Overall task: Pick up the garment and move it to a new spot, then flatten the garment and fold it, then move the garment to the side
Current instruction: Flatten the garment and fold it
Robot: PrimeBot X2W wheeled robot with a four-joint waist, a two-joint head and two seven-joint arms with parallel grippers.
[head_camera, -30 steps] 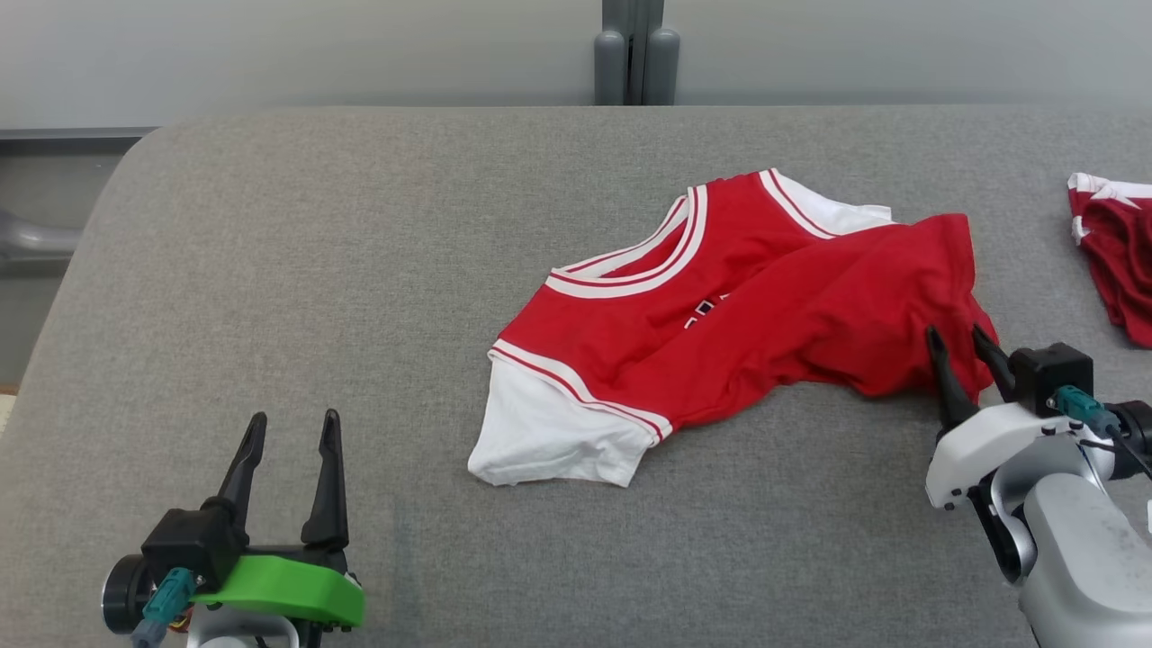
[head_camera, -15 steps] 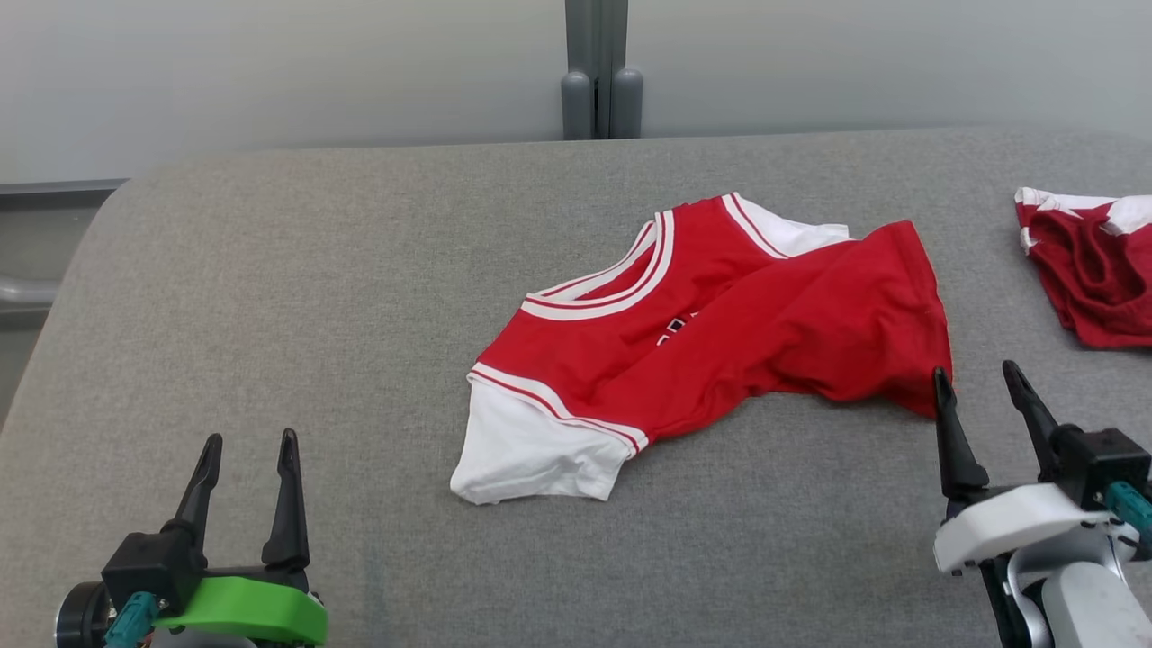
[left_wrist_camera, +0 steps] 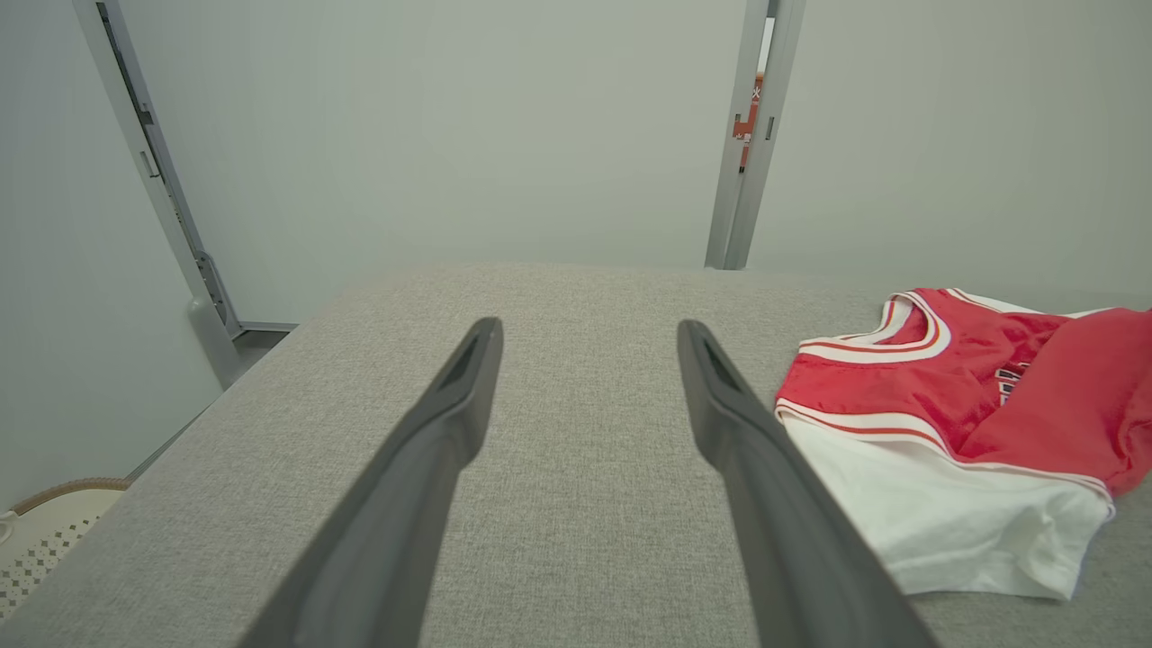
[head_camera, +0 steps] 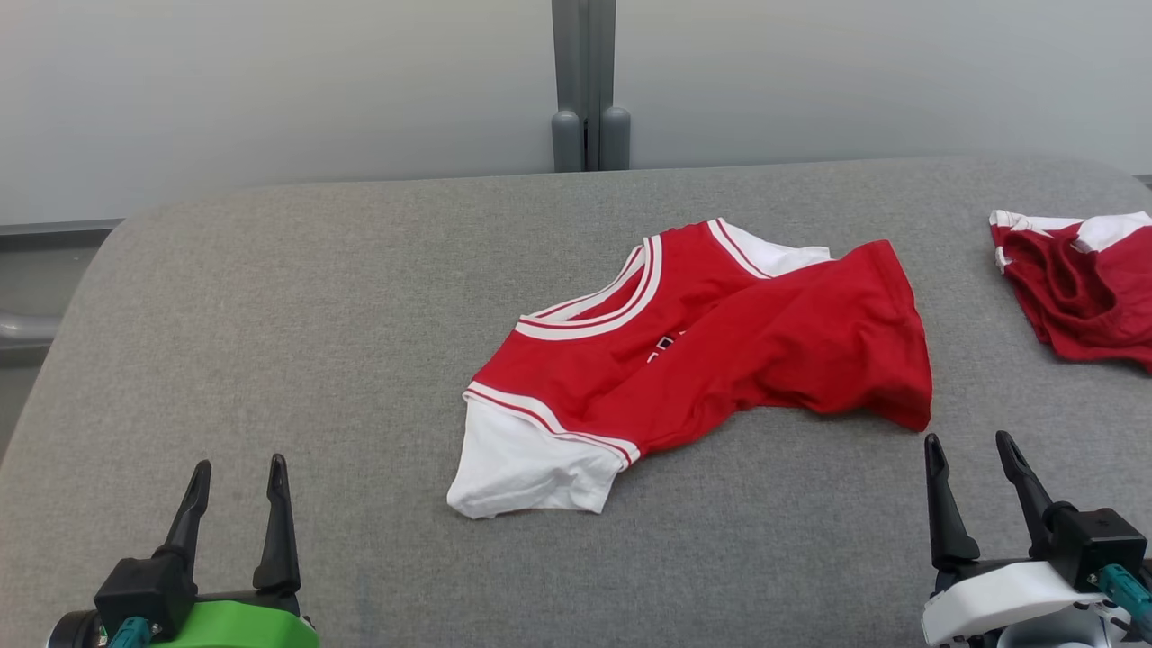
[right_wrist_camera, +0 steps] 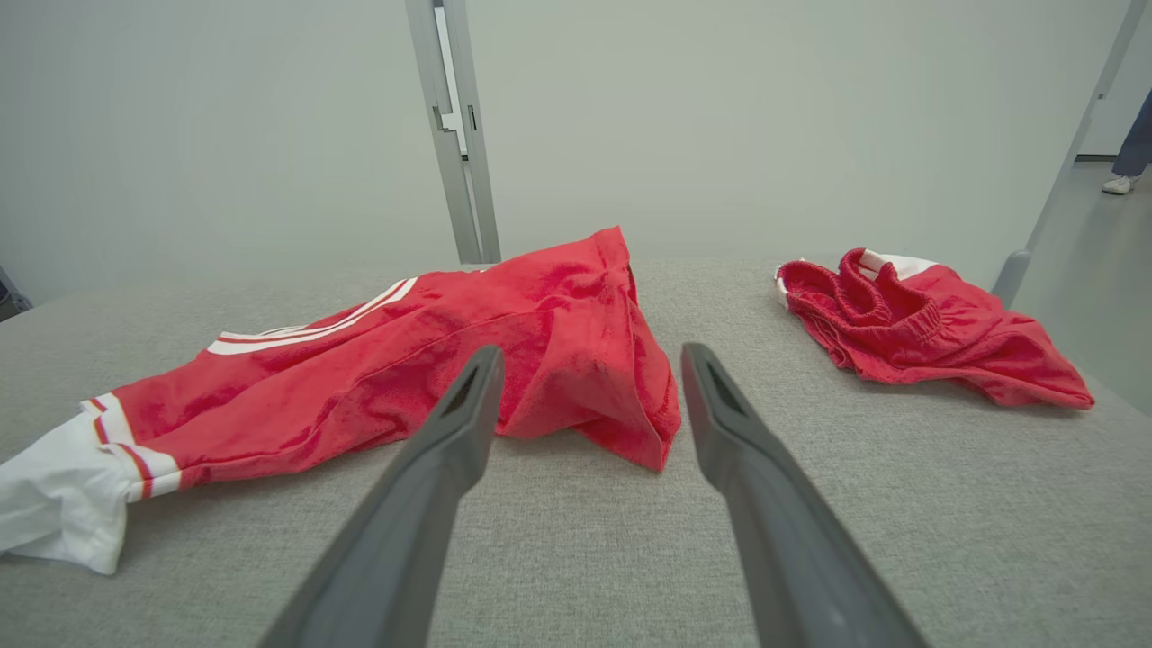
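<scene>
1. Head view: the red-and-white garment [head_camera: 702,351] lies rumpled at the middle of the grey padded table [head_camera: 270,315]. Its red body is doubled over toward 3 o'clock and a white sleeve sits at 7 o'clock.
2. The left gripper [head_camera: 238,462] hovers at 7 o'clock with its fingers apart and empty. The right gripper [head_camera: 967,436] hovers at 5 o'clock, also spread and empty, just short of the garment's red hem corner.
3. Flattening looks like the step in hand. Pinch that hem corner low, take only the top layer, and draw it toward 5 o'clock. The left gripper could anchor the sleeve so the collar does not drag.
4. Bare table opens widely toward 9 o'clock, and its rounded edge curves away at 10 o'clock. A second red garment [head_camera: 1080,288] lies at 2 o'clock, apart but close enough to crowd any spreading rightward.
</scene>
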